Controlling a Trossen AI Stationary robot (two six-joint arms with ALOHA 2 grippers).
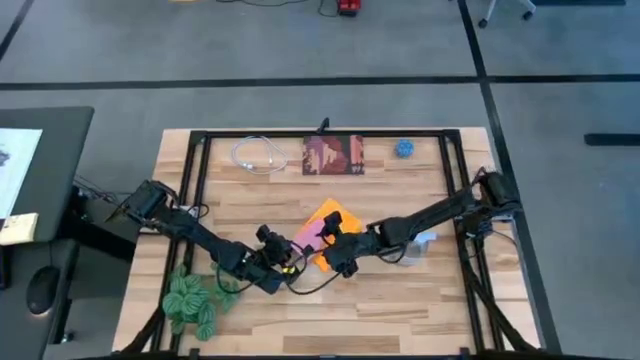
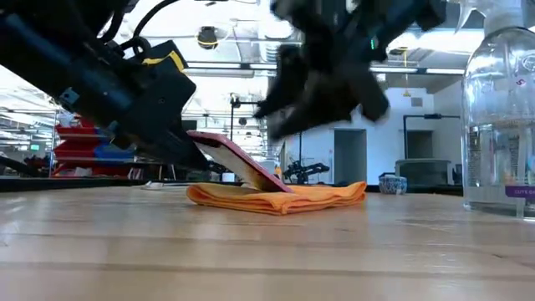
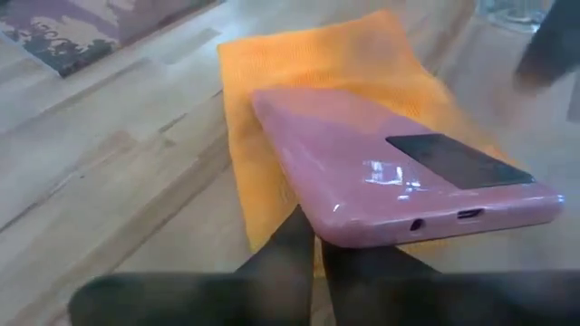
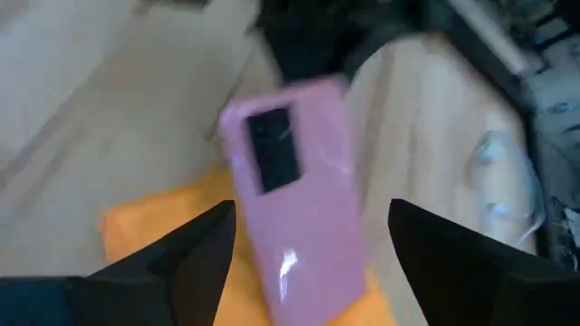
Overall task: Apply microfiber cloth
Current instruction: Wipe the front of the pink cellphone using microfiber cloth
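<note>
— What have you got in your left gripper [image 3: 313, 237]?

— My left fingers are pinched on the near end of a pink smartphone [image 3: 390, 167], the end with the charging port. I hold it back-side up, its dark camera panel showing, and tilted: in the low view the end I grip is raised and the far end slopes down onto the cloth.

— And the microfiber cloth?

— The bright orange microfiber cloth [image 1: 330, 232] lies folded flat on the wooden table [image 1: 400, 310] near its middle, right under the phone. The phone's lower end rests on it, and orange fabric shows around the phone on both sides and past its far end.

— Your right gripper?

— My right gripper [image 4: 308, 249] hangs above the phone and cloth with its fingers spread wide apart, holding nothing. From its wrist camera the phone lies between the two dark fingertips, below them.

— What else sits on the table?

— A clear spray bottle [image 2: 500, 117] stands beside my right arm. A green plant [image 1: 195, 305] is at the near left corner. Farther off, along the far edge, lie a coiled white cable [image 1: 258, 155], a dark red-brown printed square [image 1: 333, 156] and a small blue ball [image 1: 404, 148].
</note>
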